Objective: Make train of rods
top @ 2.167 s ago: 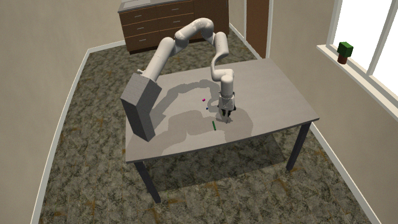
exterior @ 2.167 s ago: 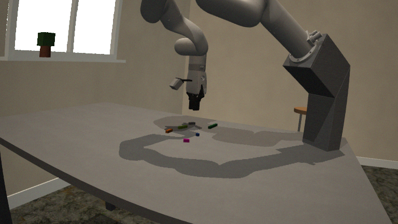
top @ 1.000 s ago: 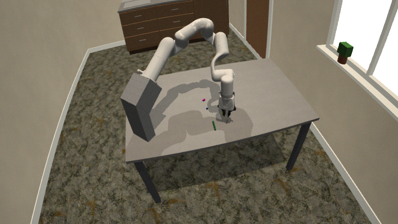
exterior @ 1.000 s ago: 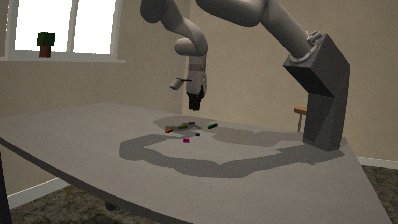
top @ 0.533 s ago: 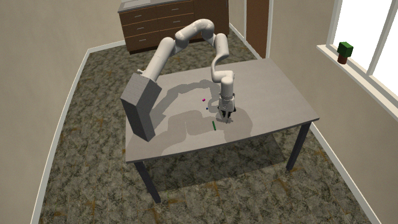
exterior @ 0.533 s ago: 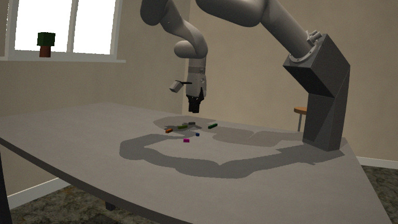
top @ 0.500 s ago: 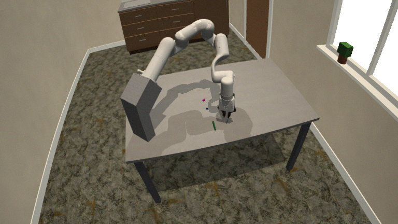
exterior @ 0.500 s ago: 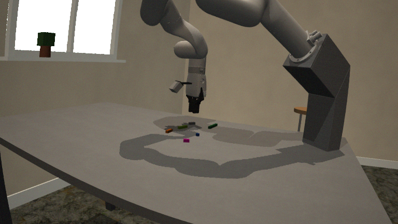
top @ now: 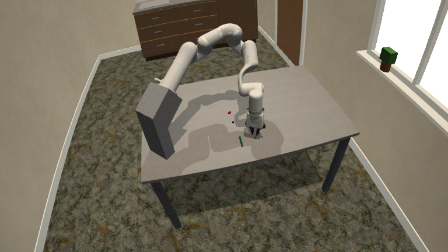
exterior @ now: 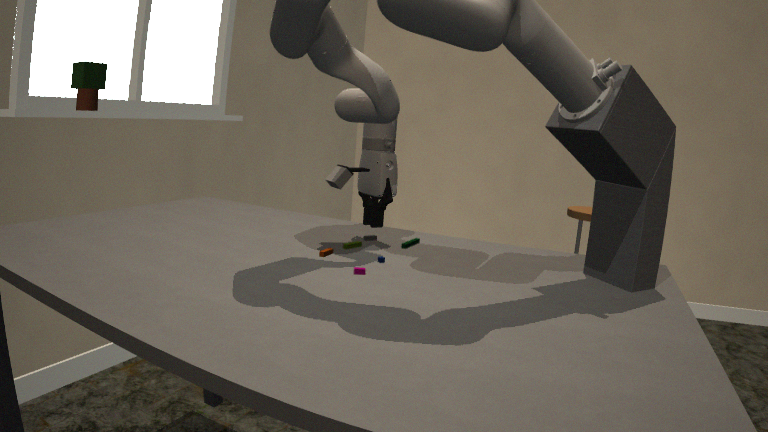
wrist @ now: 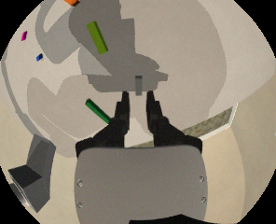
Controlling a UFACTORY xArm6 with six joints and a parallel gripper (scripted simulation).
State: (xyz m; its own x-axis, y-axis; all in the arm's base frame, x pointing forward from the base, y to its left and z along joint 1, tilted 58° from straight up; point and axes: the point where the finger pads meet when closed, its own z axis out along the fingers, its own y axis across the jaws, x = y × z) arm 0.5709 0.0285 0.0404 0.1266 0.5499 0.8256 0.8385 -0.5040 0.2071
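Observation:
My gripper (exterior: 373, 222) hangs a little above the table, fingers pointing down with a narrow gap and nothing between them. In the wrist view the gripper (wrist: 137, 103) frames a small grey rod (wrist: 138, 84) lying on the table just beyond the fingertips; the grey rod (exterior: 369, 237) lies under the gripper in the shadow. The green rod (top: 241, 141) lies flat to one side, also seen in the wrist view (wrist: 96, 111). A lime rod (exterior: 351, 244) and an orange rod (exterior: 325, 252) lie further off. A blue rod (exterior: 381, 258) and a magenta rod (exterior: 359, 270) lie apart from them.
The arm's grey base block (top: 157, 122) stands at the table's left edge. The rods all lie near the table's middle, well inside its edges. A stool (exterior: 579, 213) stands beyond the table.

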